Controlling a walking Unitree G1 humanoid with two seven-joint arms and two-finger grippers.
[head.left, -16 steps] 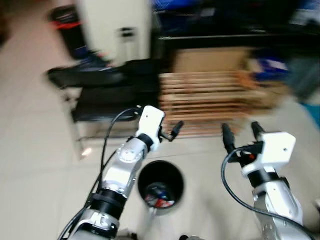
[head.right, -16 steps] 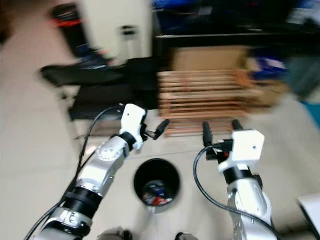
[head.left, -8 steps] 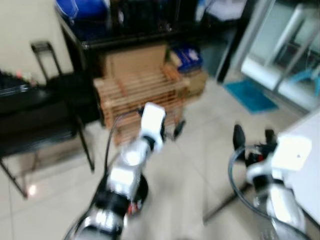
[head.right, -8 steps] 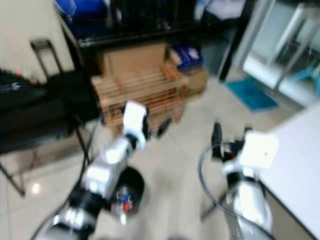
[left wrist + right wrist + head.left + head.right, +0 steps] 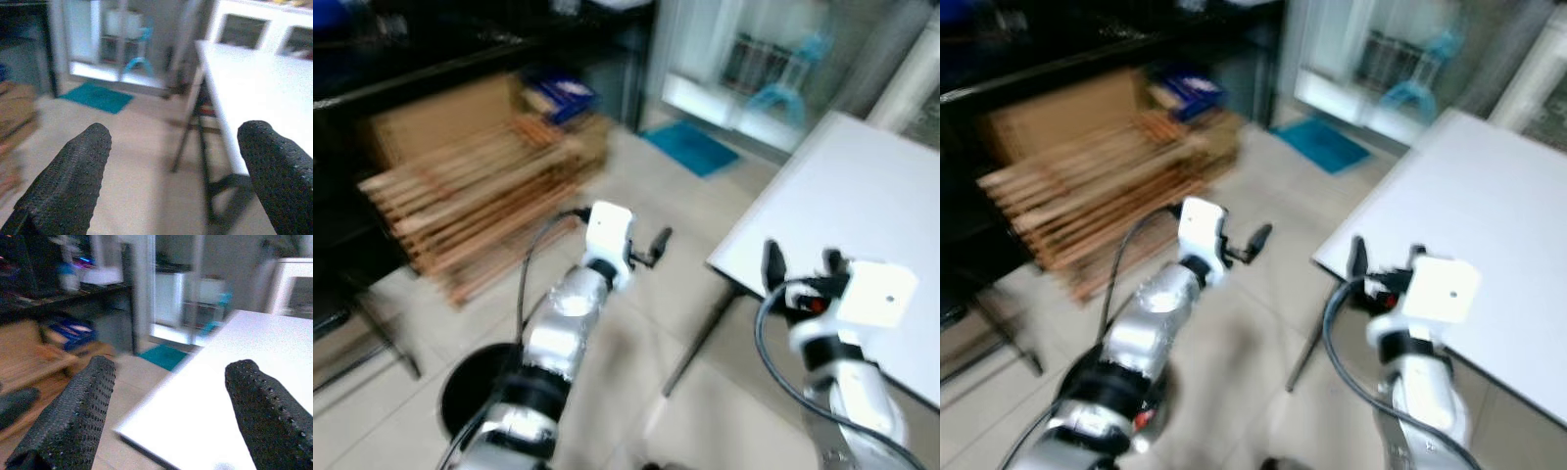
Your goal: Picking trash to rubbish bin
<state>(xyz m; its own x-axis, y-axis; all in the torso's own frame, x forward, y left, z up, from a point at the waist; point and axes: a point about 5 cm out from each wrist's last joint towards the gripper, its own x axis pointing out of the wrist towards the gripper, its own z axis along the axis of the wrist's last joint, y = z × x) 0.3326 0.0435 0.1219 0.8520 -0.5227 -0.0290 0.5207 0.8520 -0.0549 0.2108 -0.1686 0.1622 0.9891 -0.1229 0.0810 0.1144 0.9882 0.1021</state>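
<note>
- The black rubbish bin [image 5: 470,387] stands on the pale tiled floor [image 5: 636,323] at the lower left of the head views, partly hidden behind the left arm [image 5: 558,343]; a bit of red shows inside it in the right eye view, but what it holds is too blurred to tell.
- The left pincer [image 5: 658,245] is held up in front of the robot, above the floor and well apart from the bin. Its two black fingers [image 5: 68,176] stand wide apart in the left wrist view, with nothing between them.
- The right pincer [image 5: 798,264] is raised somewhat higher, over the near corner of a white tabletop [image 5: 862,206]. Its fingers [image 5: 73,411] are likewise spread wide and carry nothing.
- The white tabletop reaches from the right side of the head views toward the middle, on dark slanting legs [image 5: 695,338].
- A stack of wooden slatted crates [image 5: 470,206] lies on the floor to the left, beyond the bin, with brown cardboard [image 5: 431,122] behind it and a dark shelf [image 5: 460,59] above.
- A blue box [image 5: 563,93] sits near the far end of the crates.
- A teal mat [image 5: 695,149] lies on the floor farther off, before a sliding glass door [image 5: 754,69].
- The head views are blurred.
</note>
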